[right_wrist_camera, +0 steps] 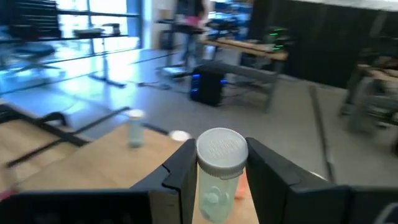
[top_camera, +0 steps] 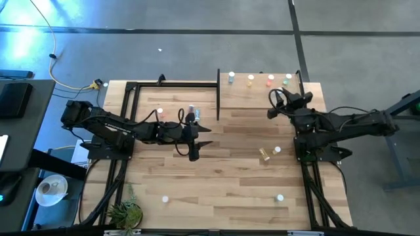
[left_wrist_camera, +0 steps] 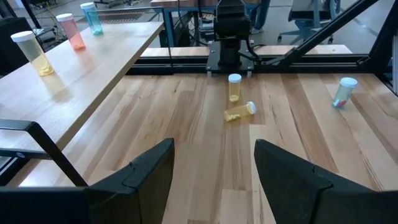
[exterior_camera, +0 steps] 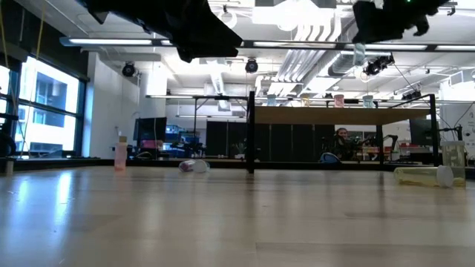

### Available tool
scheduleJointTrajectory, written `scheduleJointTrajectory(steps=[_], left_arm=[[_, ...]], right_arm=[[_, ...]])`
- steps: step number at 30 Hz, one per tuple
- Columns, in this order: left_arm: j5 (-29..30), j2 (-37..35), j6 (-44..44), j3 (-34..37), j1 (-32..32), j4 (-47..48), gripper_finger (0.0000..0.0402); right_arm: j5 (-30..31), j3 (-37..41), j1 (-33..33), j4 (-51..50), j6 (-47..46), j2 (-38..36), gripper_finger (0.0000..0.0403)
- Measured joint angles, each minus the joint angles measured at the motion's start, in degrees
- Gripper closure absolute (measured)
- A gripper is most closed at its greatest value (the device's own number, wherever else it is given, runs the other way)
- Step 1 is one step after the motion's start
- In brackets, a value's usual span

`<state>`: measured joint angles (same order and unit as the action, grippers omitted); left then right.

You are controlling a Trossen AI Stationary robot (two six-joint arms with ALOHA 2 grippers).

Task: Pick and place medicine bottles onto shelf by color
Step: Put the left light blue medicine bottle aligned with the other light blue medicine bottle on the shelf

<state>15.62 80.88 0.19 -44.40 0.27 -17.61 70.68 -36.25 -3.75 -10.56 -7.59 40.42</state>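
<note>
1. Counting four medicine bottles up on the shelf (top_camera: pixel 259 108), in a row along its far edge: blue (top_camera: pixel 231 77), yellow (top_camera: pixel 251 80), red (top_camera: pixel 270 79), green (top_camera: pixel 287 80). One of each colour placed, so only a start.
2. Watching the right gripper (right_wrist_camera: pixel 217 168) above the shelf, near the green end of that row. Clamped partway shut on an upright white-capped bottle (right_wrist_camera: pixel 221 149); body looks pale green, though hard to be sure.
3. Judging this as mid-delivery: bottle carried over the shelf, not yet set down.
4. Turning to the left gripper (left_wrist_camera: pixel 214 162), off the shelf's near-left corner, over the bare table (top_camera: pixel 216 183). Half open, holding nothing.
5. Tallying what is left off the shelf:
   - two yellow ones just in front of the shelf, one upright (left_wrist_camera: pixel 234 87), one lying (left_wrist_camera: pixel 239 112);
   - a small cluster to the left of the shelf: a pinkish one standing (exterior_camera: pixel 120 154), one tipped over (exterior_camera: pixel 194 166), and another beside them (top_camera: pixel 159 113);
   - two more well in front of the shelf, near the table's front edge (top_camera: pixel 165 198) (top_camera: pixel 280 197).
6. Calling it roughly a third done: four shelved, one in the air, about seven to collect.
</note>
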Motion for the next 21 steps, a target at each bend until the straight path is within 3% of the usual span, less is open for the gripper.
scheduleJointTrajectory(steps=[4,9,13,21], left_arm=[[0.0,0.0,0.0,0.0,0.0,0.0,0.0188],[0.0,0.0,0.0,0.0,0.0,0.2,0.0188],[0.0,0.0,0.0,0.0,0.0,0.2,0.0188],[0.0,0.0,0.0,0.0,0.0,0.4,0.0188]], right_arm=[[6.6,3.3,0.0,3.2,-1.2,0.0,0.0299],[12.2,6.2,1.5,3.0,-9.1,0.1,0.0299],[13.0,8.2,4.4,2.8,-14.2,0.3,0.0299],[11.6,10.0,10.8,2.7,-14.9,1.6,0.0299]])
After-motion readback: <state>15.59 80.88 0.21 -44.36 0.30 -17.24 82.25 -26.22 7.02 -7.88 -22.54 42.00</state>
